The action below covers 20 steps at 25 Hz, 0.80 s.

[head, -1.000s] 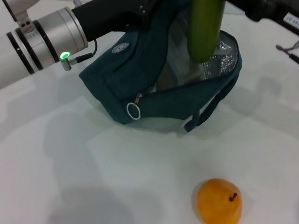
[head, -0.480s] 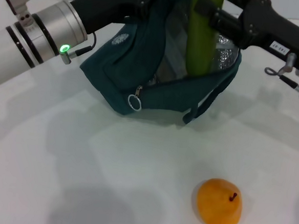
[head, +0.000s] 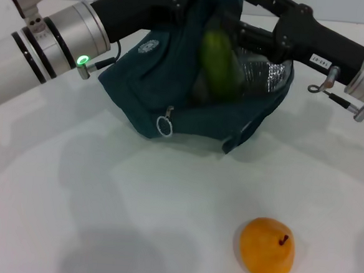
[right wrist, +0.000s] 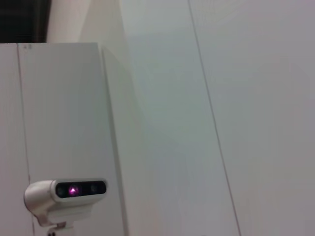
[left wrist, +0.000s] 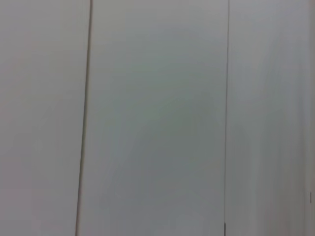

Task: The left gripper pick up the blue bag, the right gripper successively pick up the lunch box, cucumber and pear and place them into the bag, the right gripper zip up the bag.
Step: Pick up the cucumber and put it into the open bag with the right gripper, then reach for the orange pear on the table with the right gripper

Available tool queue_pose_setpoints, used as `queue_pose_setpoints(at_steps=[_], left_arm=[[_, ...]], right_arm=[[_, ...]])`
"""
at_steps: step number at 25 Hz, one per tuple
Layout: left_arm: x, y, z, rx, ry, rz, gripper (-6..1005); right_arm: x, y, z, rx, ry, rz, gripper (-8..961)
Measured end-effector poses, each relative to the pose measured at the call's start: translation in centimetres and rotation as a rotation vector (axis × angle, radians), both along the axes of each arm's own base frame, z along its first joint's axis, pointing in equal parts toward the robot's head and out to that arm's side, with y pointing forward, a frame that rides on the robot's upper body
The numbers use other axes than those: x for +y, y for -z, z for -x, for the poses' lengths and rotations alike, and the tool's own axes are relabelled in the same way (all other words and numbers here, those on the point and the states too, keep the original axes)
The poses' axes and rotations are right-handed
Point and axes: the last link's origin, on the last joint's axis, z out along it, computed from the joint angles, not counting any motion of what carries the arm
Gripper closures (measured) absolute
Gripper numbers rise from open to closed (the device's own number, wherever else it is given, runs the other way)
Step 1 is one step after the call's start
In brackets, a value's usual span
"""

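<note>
The long dark green cucumber (head: 219,67) lies in the open mouth of the dark teal fabric lunch bag (head: 191,99), tilted and blurred, just off the tip of the black right gripper (head: 242,34) — whether its fingers grip it or have let go, I cannot tell. The black left gripper (head: 179,2) is at the bag's top edge. The plump orange-yellow pear (head: 266,248) sits well apart on the white table (head: 70,216), nearer the right arm.

Cloth blue bag (head: 141,90), foil-lined
</note>
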Motion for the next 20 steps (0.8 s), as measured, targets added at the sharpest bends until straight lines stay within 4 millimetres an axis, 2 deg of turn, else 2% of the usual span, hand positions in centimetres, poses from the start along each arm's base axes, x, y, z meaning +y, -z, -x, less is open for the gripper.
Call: queue_pose_setpoints(at_steps=[3,8,9,13,16,18,20], left_arm=[[0.0,0.0,0.0,0.000,-0.001,0.000,956],[-0.1,0.0,0.1,0.001,-0.002,0.001,956],[-0.1,0.0,0.2,0.001,-0.004,0.001,956],[-0.1,0.0,0.3,0.001,-0.007,0.000,956],[-0.1,-0.1,0.5,0.003,-0.011,-0.001,956],[-0.1,-0.1,0.6,0.005,-0.014,-0.002,956],[-0.1,-0.1,0.6,0.012,-0.015,-0.004,956]], right_arm=[[-0.2,-0.5,-0.5,0.026,0.014,-0.021,258],[-1.9,-1.8,-1.4,0.077,-0.040,-0.017,67],[-2.5,-2.2,-1.8,0.081,-0.051,-0.014,68],[-5.9,-3.9,-5.1,-0.006,-0.093,0.004,70],[-9.5,-5.1,-7.7,-0.095,-0.134,0.049,72],[-10.9,-5.4,-9.0,-0.119,-0.103,0.091,73],[-11.4,-5.0,-10.0,-0.140,-0.049,0.121,74]])
